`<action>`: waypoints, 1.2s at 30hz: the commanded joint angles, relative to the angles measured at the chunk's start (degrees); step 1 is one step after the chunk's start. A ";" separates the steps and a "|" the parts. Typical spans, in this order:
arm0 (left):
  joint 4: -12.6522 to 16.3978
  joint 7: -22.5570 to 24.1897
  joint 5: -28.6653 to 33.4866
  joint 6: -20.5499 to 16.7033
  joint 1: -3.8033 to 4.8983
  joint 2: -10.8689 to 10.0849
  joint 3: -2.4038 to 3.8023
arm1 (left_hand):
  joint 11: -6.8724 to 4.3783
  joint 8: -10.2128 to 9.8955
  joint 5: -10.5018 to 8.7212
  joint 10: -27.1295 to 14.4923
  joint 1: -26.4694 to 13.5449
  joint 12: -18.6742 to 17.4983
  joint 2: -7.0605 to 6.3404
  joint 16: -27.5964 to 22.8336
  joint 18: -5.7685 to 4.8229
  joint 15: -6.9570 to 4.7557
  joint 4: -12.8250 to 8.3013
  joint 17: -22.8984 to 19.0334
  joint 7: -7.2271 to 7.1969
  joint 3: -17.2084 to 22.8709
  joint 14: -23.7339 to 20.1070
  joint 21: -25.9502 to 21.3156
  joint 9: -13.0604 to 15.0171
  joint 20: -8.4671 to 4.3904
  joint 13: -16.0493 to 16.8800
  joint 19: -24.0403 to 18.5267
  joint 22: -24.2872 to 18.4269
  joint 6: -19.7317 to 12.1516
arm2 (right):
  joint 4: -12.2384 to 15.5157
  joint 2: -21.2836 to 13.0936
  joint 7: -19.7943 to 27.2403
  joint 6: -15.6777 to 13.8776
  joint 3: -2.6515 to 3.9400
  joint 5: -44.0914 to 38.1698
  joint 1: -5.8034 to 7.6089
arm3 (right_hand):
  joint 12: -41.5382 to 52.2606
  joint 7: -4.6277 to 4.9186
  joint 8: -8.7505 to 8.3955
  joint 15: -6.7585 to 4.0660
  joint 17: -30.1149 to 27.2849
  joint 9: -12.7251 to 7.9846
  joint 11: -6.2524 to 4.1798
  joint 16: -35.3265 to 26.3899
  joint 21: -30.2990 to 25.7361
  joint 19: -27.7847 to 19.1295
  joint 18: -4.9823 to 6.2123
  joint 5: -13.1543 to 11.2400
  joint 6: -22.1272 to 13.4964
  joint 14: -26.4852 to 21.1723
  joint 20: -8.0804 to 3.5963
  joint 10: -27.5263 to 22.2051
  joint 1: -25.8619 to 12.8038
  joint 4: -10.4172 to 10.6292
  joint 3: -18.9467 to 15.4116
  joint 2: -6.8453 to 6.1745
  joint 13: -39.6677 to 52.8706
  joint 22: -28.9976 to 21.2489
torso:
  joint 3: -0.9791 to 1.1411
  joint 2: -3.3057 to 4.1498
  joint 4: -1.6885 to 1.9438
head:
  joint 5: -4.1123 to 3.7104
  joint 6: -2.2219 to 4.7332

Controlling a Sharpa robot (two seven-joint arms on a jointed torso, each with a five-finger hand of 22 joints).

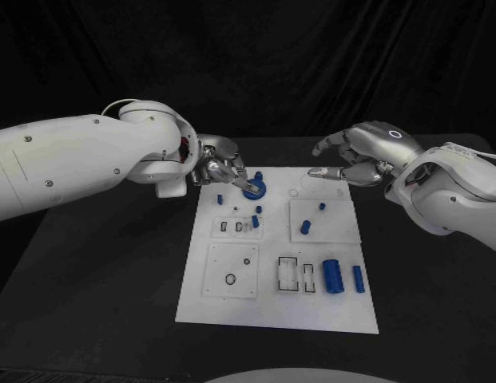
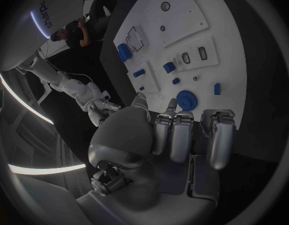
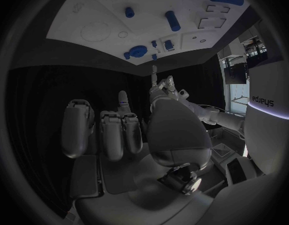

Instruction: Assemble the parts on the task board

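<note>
The white task board (image 1: 282, 303) lies in the middle of the black table. A blue round disc (image 1: 255, 189) lies at the board's far edge. My left hand (image 1: 223, 169) reaches over it, and its fingers hang well above the disc; no grip on it shows. My right hand (image 1: 357, 159) hovers above the far right corner with its fingers (image 3: 113, 132) loosely bent and nothing in them. A large blue cylinder (image 1: 333, 276) and a thinner one (image 1: 359, 278) lie near the front right. Small blue pegs (image 1: 305, 227) stand mid-board.
Rectangular slots (image 1: 287, 274) and square inset plates (image 1: 232, 270) mark the board's near half. Bare black table lies on both sides of the board and in front of it. The left forearm (image 1: 75, 159) spans the table's far left.
</note>
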 commanded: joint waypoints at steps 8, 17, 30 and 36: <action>0.14 -4.98 -0.44 5.36 0.15 1.73 0.04 | -2.88 11.97 -0.81 5.99 -2.06 -0.06 -1.14 0.15 -0.40 -1.98 1.08 15.06 -4.45 1.32 5.96 0.05 11.48 -1.86 14.99 1.35 10.95 19.02 | 0.36 -1.07 -1.81 0.06 0.05 0.07 -0.31 | 0.20 0.21 0.14 0.34 15.10 -0.10 0.20 0.15 -0.33 0.79 -0.57 0.64 0.66 6.16 0.26 6.01 0.32 -0.25 -0.33 0.59 15.07 11.13 | 0.37 -0.17 -0.29 | 0.53 -0.54; -0.68 -11.31 -0.44 7.11 -0.27 3.54 0.04 | -4.04 19.30 -0.86 5.99 -4.86 -0.06 -1.11 0.15 -0.45 -3.28 1.29 15.06 -5.79 2.21 5.96 -0.06 26.10 -3.04 14.99 1.65 11.22 16.61 | 0.75 -1.86 -1.96 -0.30 0.05 0.07 -0.31 | 0.20 0.25 0.19 0.36 15.10 -0.15 0.23 0.15 -0.35 0.79 -0.57 1.42 1.01 6.16 0.27 6.01 0.53 -0.20 -0.48 0.76 15.07 11.12 | 0.29 -0.32 -0.13 | 0.22 -1.23; -2.82 -13.44 -0.44 6.70 -1.67 5.50 0.03 | -4.50 19.81 0.76 5.99 -4.67 -0.06 -1.19 0.15 -0.33 -3.73 0.70 15.06 -6.12 3.36 5.96 -0.39 30.85 -3.57 14.99 1.30 10.91 15.45 | 0.82 -1.77 -2.11 -0.45 0.05 0.07 -0.31 | 0.20 0.25 0.10 0.37 15.10 -0.28 0.22 0.15 -0.45 0.75 -0.54 2.51 1.17 6.16 0.27 6.01 0.61 -0.15 -0.64 1.20 15.07 11.09 | 0.07 -0.21 -0.66 | 1.08 -1.86; -3.41 -12.09 -0.44 5.71 -2.49 6.36 0.03 | -4.13 17.40 1.16 5.99 -3.97 -0.06 -0.94 0.15 -0.10 -3.44 0.12 15.06 -5.68 4.51 5.96 -0.95 31.18 -3.39 14.99 0.48 10.23 14.57 | 0.87 -1.84 -2.18 -0.89 0.05 0.07 -0.29 | 0.20 0.25 0.10 0.37 15.10 -0.28 0.23 0.15 -0.58 0.70 -0.51 2.55 1.19 6.16 0.27 6.01 0.58 -0.13 -0.66 1.24 15.07 11.06 | 0.10 -0.26 -0.65 | 1.32 -1.99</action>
